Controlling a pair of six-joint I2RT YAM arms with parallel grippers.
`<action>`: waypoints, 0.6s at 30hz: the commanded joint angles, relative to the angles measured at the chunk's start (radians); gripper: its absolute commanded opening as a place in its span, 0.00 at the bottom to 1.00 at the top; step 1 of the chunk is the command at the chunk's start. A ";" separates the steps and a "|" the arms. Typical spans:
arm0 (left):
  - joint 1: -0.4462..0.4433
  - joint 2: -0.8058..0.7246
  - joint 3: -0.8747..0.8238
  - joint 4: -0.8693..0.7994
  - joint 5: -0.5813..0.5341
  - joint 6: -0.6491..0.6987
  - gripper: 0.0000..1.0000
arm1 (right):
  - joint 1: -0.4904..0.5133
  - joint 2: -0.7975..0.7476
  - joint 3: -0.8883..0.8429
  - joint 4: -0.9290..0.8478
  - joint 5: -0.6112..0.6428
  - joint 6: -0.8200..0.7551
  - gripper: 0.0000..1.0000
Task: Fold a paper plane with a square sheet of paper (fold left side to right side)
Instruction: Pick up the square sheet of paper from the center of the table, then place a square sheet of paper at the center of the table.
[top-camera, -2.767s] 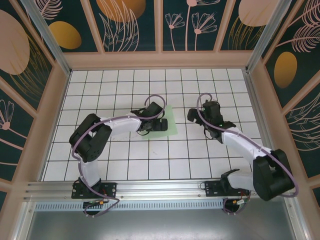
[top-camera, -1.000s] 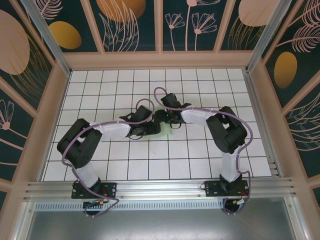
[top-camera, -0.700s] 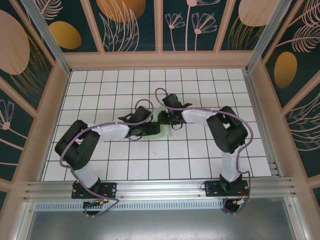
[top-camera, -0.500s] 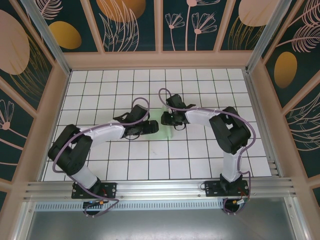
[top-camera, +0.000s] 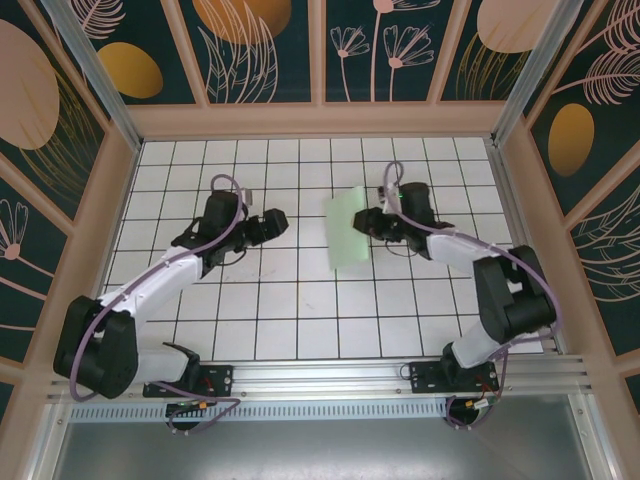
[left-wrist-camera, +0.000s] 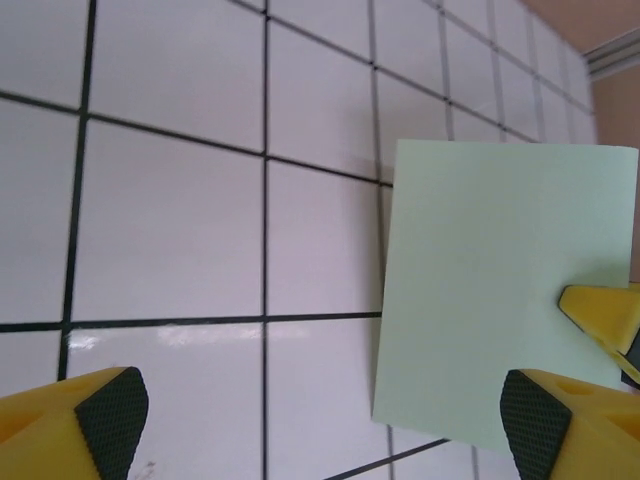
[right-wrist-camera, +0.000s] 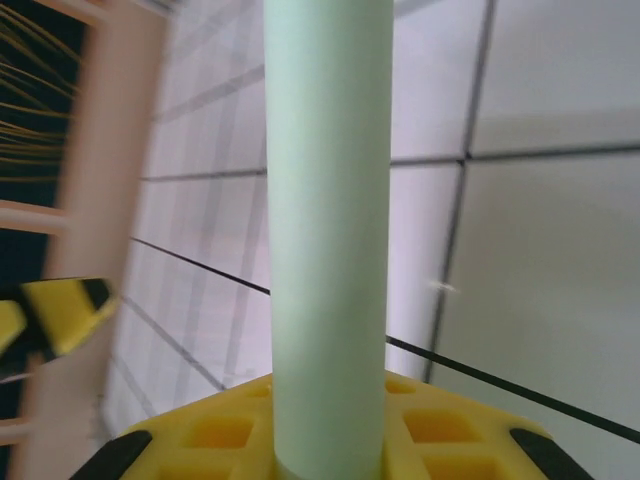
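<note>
Right hand (top-camera: 382, 222) pinches the sheet of paper (top-camera: 348, 232) by the edge nearest it, and the sheet reaches away from its fingers (left-wrist-camera: 600, 312) toward the left hand (top-camera: 268, 224). From the right wrist the paper rises out of the grip as a rounded band, which suggests it is bent over on itself rather than pressed flat. I cannot tell whether it rests on the worktop (top-camera: 300, 310) or hangs just off it. The left hand sits well apart from the sheet, spread wide and empty, with the paper ahead of it. By my reading, the left-to-right fold is brought across but not creased. Flattening that crease looks left to do, as do the nose and wing folds, since the sheet is a plain rectangle with no tip.
</note>
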 joint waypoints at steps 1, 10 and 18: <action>0.006 -0.050 0.033 0.139 0.142 0.006 0.95 | -0.075 -0.092 -0.020 0.219 -0.274 0.081 0.25; 0.006 -0.027 0.171 0.349 0.368 -0.005 0.98 | -0.134 -0.241 0.157 0.210 -0.430 0.157 0.25; 0.005 0.026 0.243 0.524 0.500 -0.063 0.99 | -0.067 -0.284 0.315 0.250 -0.446 0.262 0.25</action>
